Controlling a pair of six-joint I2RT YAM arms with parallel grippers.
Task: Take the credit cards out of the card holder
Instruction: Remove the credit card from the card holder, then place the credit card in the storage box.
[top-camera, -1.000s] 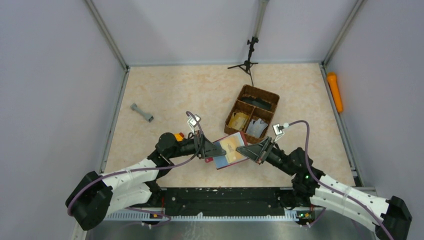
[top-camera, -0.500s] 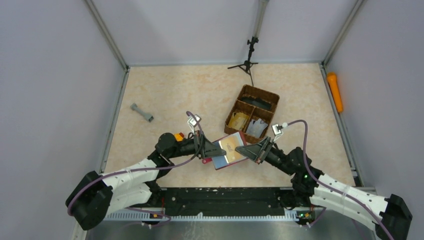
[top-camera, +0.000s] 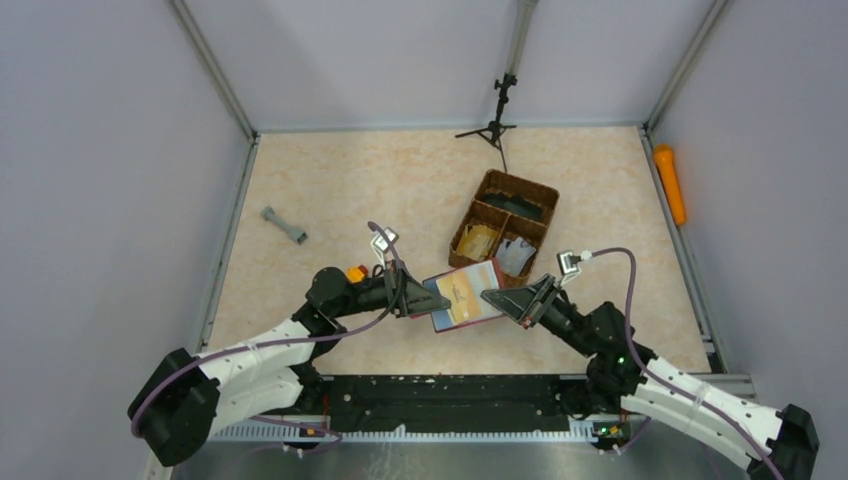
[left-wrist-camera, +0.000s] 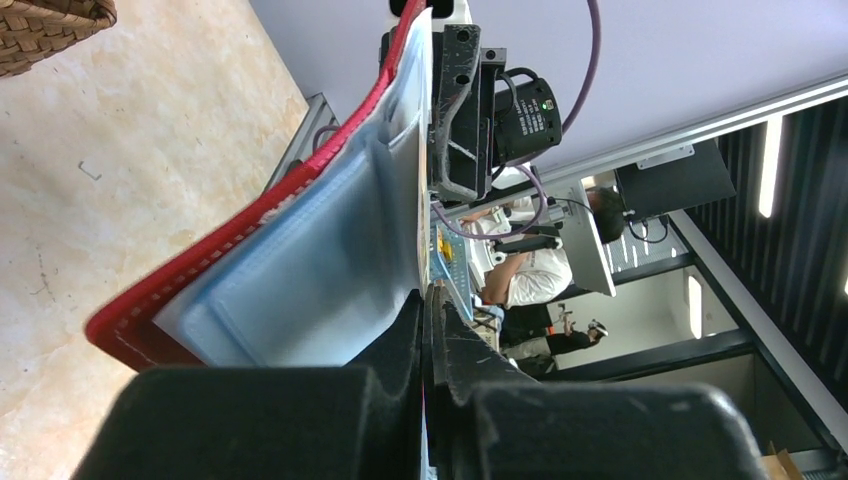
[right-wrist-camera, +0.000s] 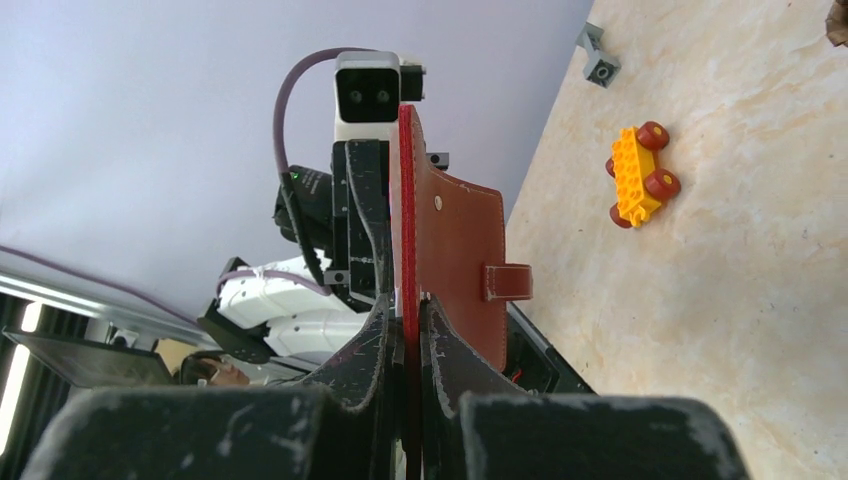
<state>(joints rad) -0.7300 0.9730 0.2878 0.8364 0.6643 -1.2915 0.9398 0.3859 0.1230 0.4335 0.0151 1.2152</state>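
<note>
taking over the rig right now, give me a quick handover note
Left pincer: shut at the card holder; cannot tell if it pinches a card.
Right pincer: shut on the holder's red edge; the holder hangs open in the air between the two.
Done: tan-gold cards and grey-silver cards lie in the wicker basket.
Left: a tan card shows inside the holder; take it out.

Brown wicker divided basket (top-camera: 505, 228) stood right of centre on the beige marbled table (top-camera: 400, 190). Small black tripod stand (top-camera: 497, 118) was at the far edge, behind the basket. Grey dumbbell-shaped piece (top-camera: 284, 226) lay well apart, on the left. Orange cylinder (top-camera: 670, 183) lay along the right wall. Yellow toy block with red wheels (right-wrist-camera: 632, 176) sat left of centre
</note>
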